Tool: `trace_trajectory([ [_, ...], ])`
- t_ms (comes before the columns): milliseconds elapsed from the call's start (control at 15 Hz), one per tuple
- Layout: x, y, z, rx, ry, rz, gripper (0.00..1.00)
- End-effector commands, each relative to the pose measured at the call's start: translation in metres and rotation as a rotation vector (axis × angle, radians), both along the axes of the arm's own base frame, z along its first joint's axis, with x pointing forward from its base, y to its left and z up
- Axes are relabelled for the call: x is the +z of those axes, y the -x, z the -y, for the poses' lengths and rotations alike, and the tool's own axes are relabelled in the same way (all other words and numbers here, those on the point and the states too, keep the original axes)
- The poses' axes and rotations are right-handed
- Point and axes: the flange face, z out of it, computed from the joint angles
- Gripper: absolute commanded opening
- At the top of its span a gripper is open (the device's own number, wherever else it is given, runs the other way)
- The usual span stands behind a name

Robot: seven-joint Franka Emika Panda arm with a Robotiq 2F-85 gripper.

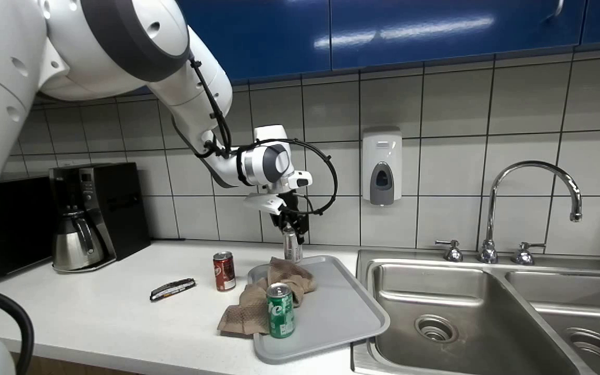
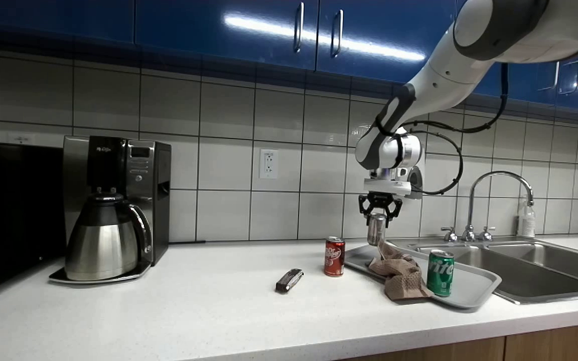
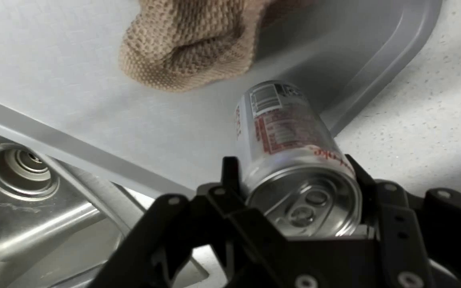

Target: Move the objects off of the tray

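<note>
My gripper [image 2: 379, 218] is shut on a silver can [image 2: 376, 231], near its top, at the tray's back end. The can [image 3: 284, 124] is slightly tilted in the wrist view and seems to hang just above the tray. The grey tray [image 1: 339, 312] lies on the counter beside the sink. A crumpled brown paper towel [image 1: 255, 304] lies across it and hangs over its edge. A green can [image 1: 280, 315] stands upright near the tray's front. A red can [image 2: 334, 256] stands upright on the counter next to the tray. A dark wrapped bar [image 2: 289, 280] lies on the counter.
The steel sink [image 1: 438, 349] with its faucet [image 1: 532, 165] adjoins the tray. A coffee maker [image 2: 148, 200] with a steel carafe [image 2: 103, 250] stands toward the far end of the counter. A soap dispenser [image 1: 382, 166] hangs on the tiled wall behind the arm. Blue cabinets [image 1: 279, 31] hang above.
</note>
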Motion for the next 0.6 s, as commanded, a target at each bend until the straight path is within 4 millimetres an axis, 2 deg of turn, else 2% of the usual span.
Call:
trace_trajectory([
  [0,0.019,-0.008,-0.024,0.038,-0.004,0.015,0.38],
  [533,0.025,-0.02,-0.081,0.133,-0.01,0.031,0.38],
])
